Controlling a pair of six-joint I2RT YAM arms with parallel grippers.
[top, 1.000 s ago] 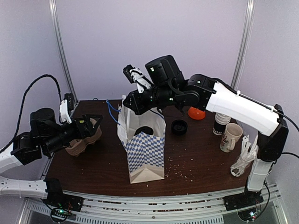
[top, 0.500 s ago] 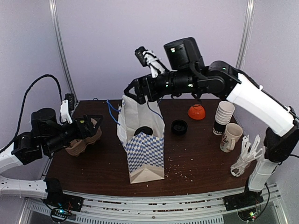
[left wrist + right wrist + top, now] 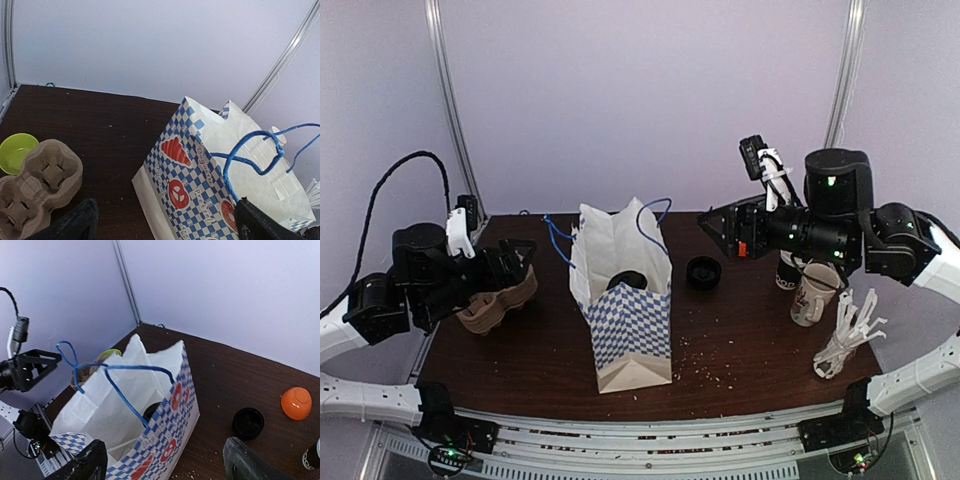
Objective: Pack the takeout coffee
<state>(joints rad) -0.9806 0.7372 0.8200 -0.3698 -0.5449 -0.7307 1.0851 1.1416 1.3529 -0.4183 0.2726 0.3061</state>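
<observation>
1. The counter is a dark brown wood-grain board. Pale crumbs are scattered over its near half.
2. Plain lilac walls enclose the space. Slim metal posts rise at the rear corners.
3. A paper bag stands upright at mid-counter. It has a blue-and-white check print and blue cord handles, and its mouth is open.
4. The takeout coffee stands inside the bag. Only its black lid shows through the mouth.
5. The left end effector hangs over a brown pulp cup carrier at the left side. Its fingers are spread wide, with nothing between them.
6. A green bowl lies just beside the carrier.
7. The right end effector is raised to the right of the bag. Its fingers are apart and hold nothing.
8. A loose black lid lies on the counter right of the bag. An orange bowl lies farther back.
9. At the right edge are a stack of paper cups, a white mug and a bundle of white plastic cutlery.
</observation>
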